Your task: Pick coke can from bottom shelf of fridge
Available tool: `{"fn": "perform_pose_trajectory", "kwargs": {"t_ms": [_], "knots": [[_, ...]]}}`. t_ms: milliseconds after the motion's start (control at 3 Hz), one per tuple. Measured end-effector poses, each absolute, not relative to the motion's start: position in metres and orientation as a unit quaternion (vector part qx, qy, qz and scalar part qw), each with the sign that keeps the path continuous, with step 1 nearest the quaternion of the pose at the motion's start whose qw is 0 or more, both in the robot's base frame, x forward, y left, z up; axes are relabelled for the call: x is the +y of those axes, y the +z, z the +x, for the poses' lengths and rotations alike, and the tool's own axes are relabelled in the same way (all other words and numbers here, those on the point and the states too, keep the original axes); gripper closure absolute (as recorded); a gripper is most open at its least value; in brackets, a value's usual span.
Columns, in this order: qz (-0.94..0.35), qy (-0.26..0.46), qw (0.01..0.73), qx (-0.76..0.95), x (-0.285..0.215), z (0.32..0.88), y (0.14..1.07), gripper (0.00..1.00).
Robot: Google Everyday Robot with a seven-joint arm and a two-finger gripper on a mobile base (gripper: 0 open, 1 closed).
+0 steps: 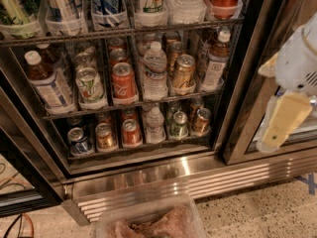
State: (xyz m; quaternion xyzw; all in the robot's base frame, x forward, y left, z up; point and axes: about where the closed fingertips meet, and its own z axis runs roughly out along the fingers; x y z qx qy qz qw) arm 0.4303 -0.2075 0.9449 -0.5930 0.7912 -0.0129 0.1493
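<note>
Camera view: the coke can (131, 132) stands upright on the bottom shelf (148, 148) of the fridge (237, 108), a little left of the frame's centre, in the front row with more red cans lined up behind it. Just left of it is a gold-brown can (105, 136), and further left a blue-and-silver can (79, 141). Just right of it stands a small water bottle (155, 125), then a green can (178, 124) and a brownish can (201, 120). One rack up, directly above, there is a larger red can (123, 81) between a green-and-white can (89, 85) and a taller water bottle (155, 71), with a gold can (183, 71) beyond that and tea bottles (47, 81) at the rack's ends. The ribbed steel base (198, 178) runs below the shelves, and a clear plastic tub (148, 221) sits at the bottom edge of the frame on the speckled floor (257, 207). The gripper (282, 118) hangs at the right edge of the frame, outside the open compartment and in front of the neighbouring glass door, well apart from the coke can. It is released, not clenched.
</note>
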Motion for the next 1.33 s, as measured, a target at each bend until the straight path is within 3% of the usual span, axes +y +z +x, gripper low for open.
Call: {"fn": "perform_pose_trajectory", "kwargs": {"t_ms": [1333], "knots": [[-0.59, 0.087, 0.124, 0.793, -0.168, 0.399, 0.867, 0.0]]}}
